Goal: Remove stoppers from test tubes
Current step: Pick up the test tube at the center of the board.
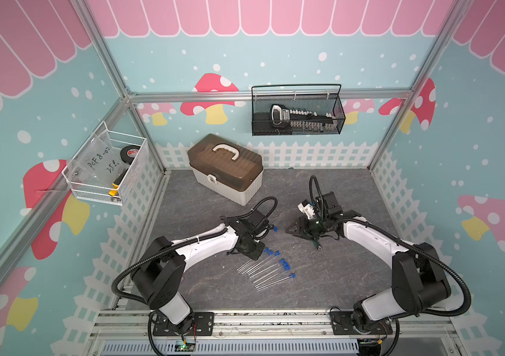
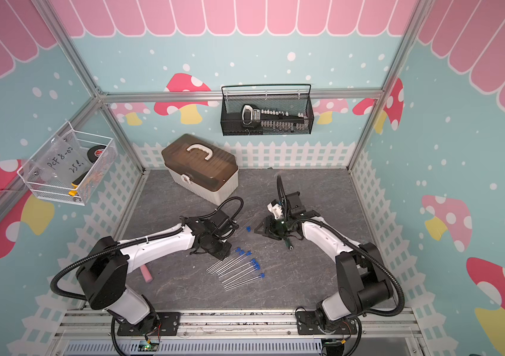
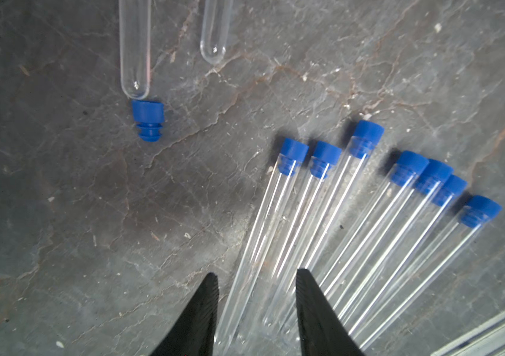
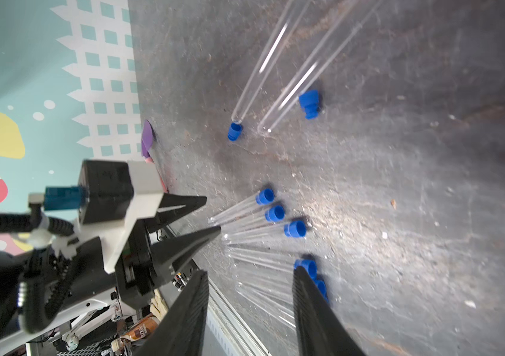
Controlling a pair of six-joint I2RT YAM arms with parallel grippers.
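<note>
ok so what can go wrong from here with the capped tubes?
1. The capped tubes lie closely fanned, some touching. The open left fingers, over their closed ends, may pinch two or scatter them.
2. The bare tubes and loose stopper nearby could get knocked and roll.

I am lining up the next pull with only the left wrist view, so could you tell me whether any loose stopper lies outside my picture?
Observer: Yes, a second loose stopper lies beside an opened tube.
Operator: Thank you. Is the right gripper carrying anything?
Observer: No, the right gripper is open, with nothing between its jaws.
Operator: Is anything else lying near the left arm?
Observer: A pink-handled tool with a flat purple head lies on the table close beside the left arm.
</note>
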